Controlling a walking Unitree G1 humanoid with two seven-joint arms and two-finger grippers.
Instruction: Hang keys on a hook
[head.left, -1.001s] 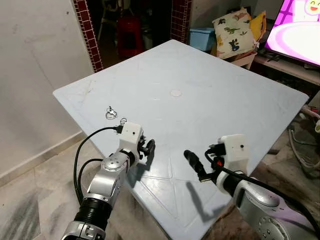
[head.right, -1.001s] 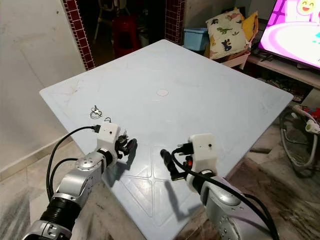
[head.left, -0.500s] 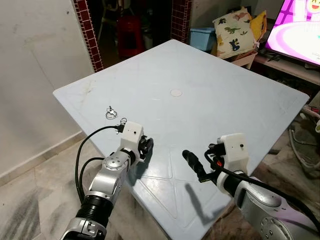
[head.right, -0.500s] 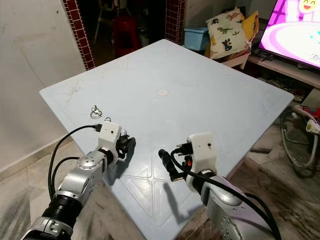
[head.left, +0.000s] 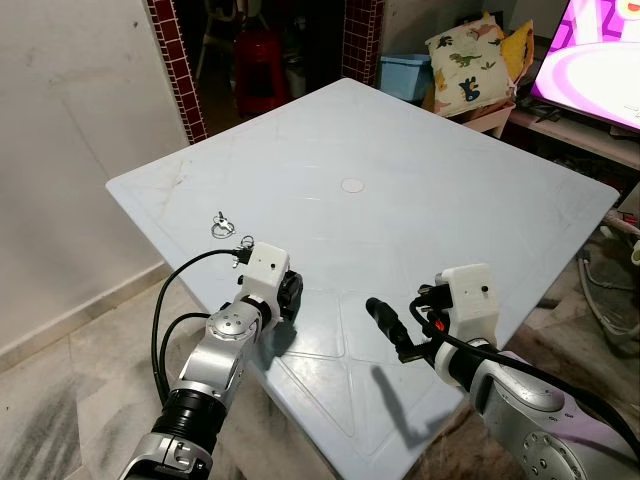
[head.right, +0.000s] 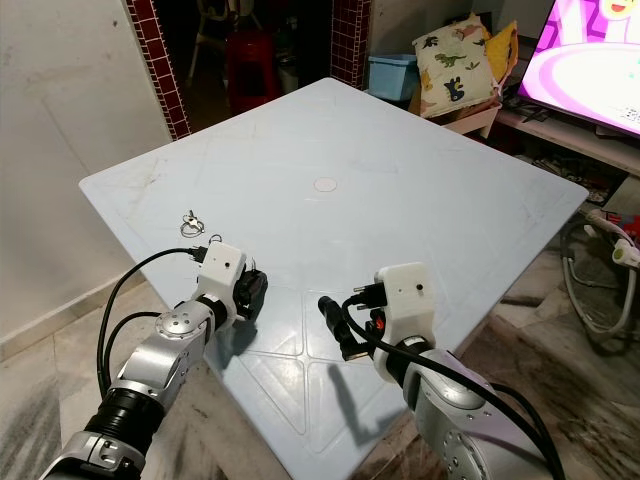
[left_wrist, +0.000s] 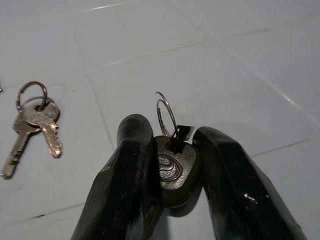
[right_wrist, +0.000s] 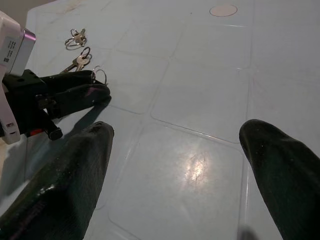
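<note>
Item: key (left_wrist: 172, 170) with ring, clamped by its head in left pincer (left_wrist: 170, 165) over table (head.left: 420, 180) near-left; right pincer (right_wrist: 175, 150) open, idle; advice: keep ring free for hooking.

Wide bare table (head.left: 400, 160) ahead; loose keys (left_wrist: 32, 125) and ring cluster (head.left: 222, 225) lying just beyond left end effector (left_wrist: 172, 150); wall (head.left: 70, 150) close at left.

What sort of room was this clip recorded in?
Most likely a home living area. A switched-on screen showing a cartoon sits on a low shelf at the right, a dinosaur-print cushion lies beside it, and the pale blue plastic table stands on a marble-look tiled floor.
</note>
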